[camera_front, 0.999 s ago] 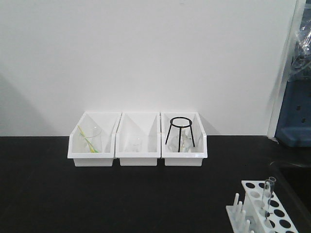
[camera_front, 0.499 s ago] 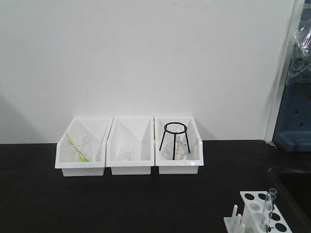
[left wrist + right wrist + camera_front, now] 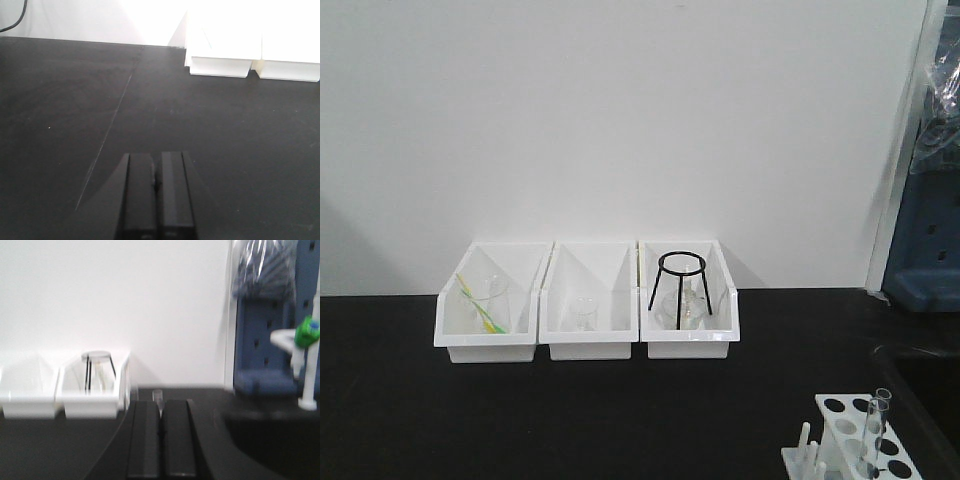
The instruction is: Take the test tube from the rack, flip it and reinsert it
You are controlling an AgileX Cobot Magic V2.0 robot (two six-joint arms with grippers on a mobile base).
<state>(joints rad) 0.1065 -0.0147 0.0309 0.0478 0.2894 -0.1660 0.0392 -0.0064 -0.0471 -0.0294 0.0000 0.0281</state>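
Note:
The white rack stands at the table's front right corner, partly cut off by the frame edge. The clear test tube stands upright in one of its holes, its open rim above the plate. Neither gripper shows in the front view. In the right wrist view my right gripper has its jaws together, and the tube's rim shows just past the fingertips, in line with the gap. My left gripper is shut and empty, low over the black table.
Three white bins stand in a row at the back against the wall; the right one holds a black tripod stand. A blue unit stands at far right. The right wrist view shows a white stand with a green clamp.
The front view shifted early on: bins slid left and down, and the rack sank lower in the frame. Since half a second ago almost nothing differs. The tube stays in the rack.

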